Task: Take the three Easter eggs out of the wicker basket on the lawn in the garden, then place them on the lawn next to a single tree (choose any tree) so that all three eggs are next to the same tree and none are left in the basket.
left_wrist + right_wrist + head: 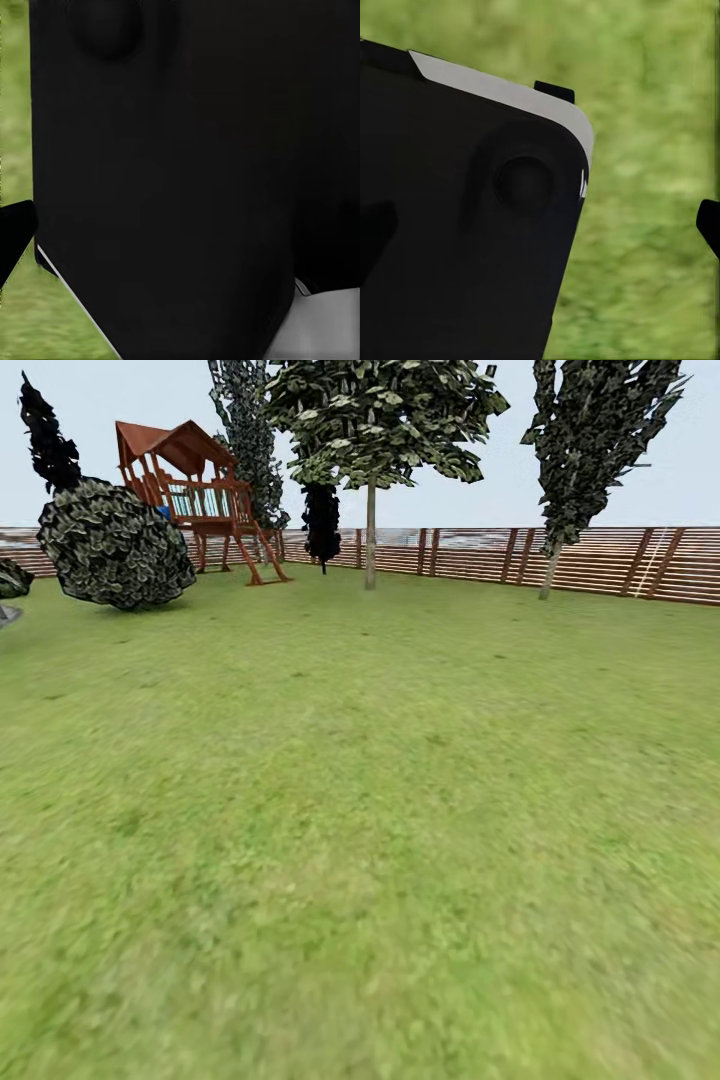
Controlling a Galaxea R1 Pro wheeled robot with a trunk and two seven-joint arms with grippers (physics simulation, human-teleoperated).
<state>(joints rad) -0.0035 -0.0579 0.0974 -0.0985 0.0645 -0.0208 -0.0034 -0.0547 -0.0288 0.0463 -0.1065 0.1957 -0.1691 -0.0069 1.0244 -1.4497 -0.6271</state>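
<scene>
The lawn (pixel 360 810) spreads out wide and green in the head view. A tree (pixel 370 535) with a straight pale trunk stands far ahead near the fence, and a second pale-trunked tree (pixel 549 568) stands to its right. The Easter eggs and the wicker basket are out of view. In the right wrist view my right gripper (pixel 540 229) is open, one dark fingertip (pixel 709 225) over grass and the other against my black body. In the left wrist view one fingertip (pixel 11 232) of my left gripper sits far to the side, with nothing held.
A brown slat fence (pixel 600 560) closes the far side of the garden. A wooden playset (pixel 200 500) stands at the back left, with a round dark bush (pixel 115 545) in front of it. My black body panel (pixel 187 187) looms close to the left wrist camera.
</scene>
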